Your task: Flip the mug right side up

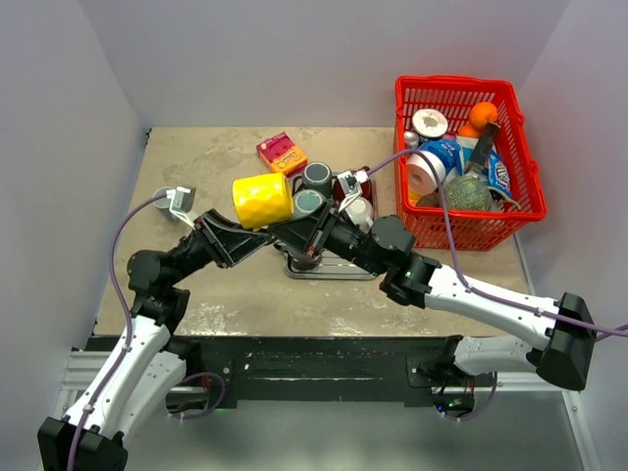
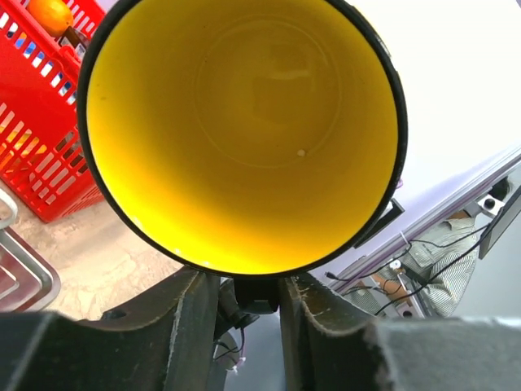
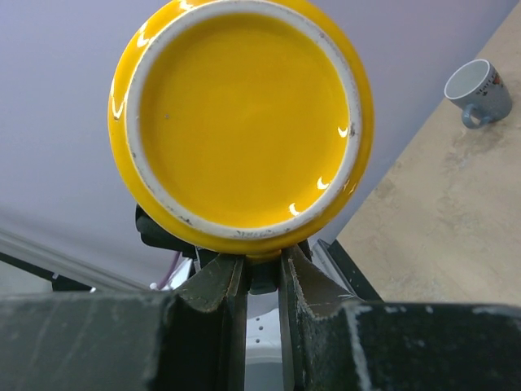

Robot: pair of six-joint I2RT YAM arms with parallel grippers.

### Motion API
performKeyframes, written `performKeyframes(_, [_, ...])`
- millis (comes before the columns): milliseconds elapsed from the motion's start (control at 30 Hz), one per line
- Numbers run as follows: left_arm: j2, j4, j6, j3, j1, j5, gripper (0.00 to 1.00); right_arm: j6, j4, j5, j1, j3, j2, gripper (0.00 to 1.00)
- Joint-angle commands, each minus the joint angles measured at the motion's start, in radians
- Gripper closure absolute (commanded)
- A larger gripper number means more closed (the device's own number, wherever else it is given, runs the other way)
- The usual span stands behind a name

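The yellow mug (image 1: 263, 199) hangs sideways between both claws, by my judgement about half turned; standing it upright is left to do. The right claw (image 3: 262, 281), nearly closed, pinches it below its base. The left claw (image 2: 248, 297) is narrowed under its mouth, grip unclear.

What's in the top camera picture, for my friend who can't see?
A yellow mug hangs on its side above a tan table, where the left arm and right arm meet. A full red basket sits at the right.
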Motion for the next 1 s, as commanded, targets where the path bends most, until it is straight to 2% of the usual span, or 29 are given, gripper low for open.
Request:
performKeyframes(0, [0.003, 0.028, 0.006, -0.011, -0.001, -0.016, 0.68, 0.035, 0.177, -0.057, 0.011, 0.021, -0.020, 1.00])
performKeyframes(100, [0.006, 0.028, 0.005, -0.012, -0.001, -0.028, 0.69, 0.043, 0.188, -0.062, 0.011, 0.011, -0.013, 1.00])
performKeyframes(167, [0.009, 0.022, -0.001, -0.012, -0.001, -0.046, 0.59, 0.052, 0.200, -0.062, 0.014, 0.005, -0.012, 1.00])
performKeyframes(200, [0.007, 0.016, -0.006, -0.011, -0.001, -0.056, 0.57, 0.055, 0.208, -0.059, 0.015, -0.005, -0.010, 1.00])
performKeyframes(333, [-0.005, 0.007, -0.020, -0.018, -0.002, -0.118, 0.58, 0.078, 0.272, -0.057, 0.024, -0.032, 0.003, 1.00])
performKeyframes(467, [-0.008, 0.004, -0.021, -0.020, -0.002, -0.143, 0.67, 0.089, 0.288, -0.056, 0.035, -0.039, 0.025, 1.00])
performKeyframes(567, [-0.011, 0.000, -0.025, -0.023, -0.002, -0.161, 0.81, 0.090, 0.294, -0.051, 0.043, -0.039, 0.039, 1.00])
performKeyframes(600, [-0.011, -0.001, -0.023, -0.023, -0.002, -0.168, 0.91, 0.092, 0.296, -0.051, 0.044, -0.039, 0.042, 1.00])
performKeyframes(667, [-0.013, -0.015, -0.017, -0.025, -0.004, -0.178, 1.00, 0.093, 0.289, -0.044, 0.048, -0.044, 0.043, 1.00])
performKeyframes(833, [-0.025, -0.061, 0.026, -0.017, -0.004, -0.198, 1.00, 0.084, 0.202, -0.005, 0.048, -0.049, 0.028, 1.00])
performKeyframes(867, [-0.028, -0.084, 0.043, -0.012, -0.004, -0.204, 1.00, 0.078, 0.188, 0.010, 0.049, -0.049, 0.023, 0.96])
performKeyframes(900, [-0.031, -0.098, 0.052, -0.011, -0.004, -0.207, 1.00, 0.075, 0.162, 0.018, 0.049, -0.050, 0.019, 0.80])
performKeyframes(967, [-0.034, -0.137, 0.081, 0.006, -0.004, -0.217, 1.00, 0.064, 0.132, 0.042, 0.048, -0.049, 0.010, 0.63])
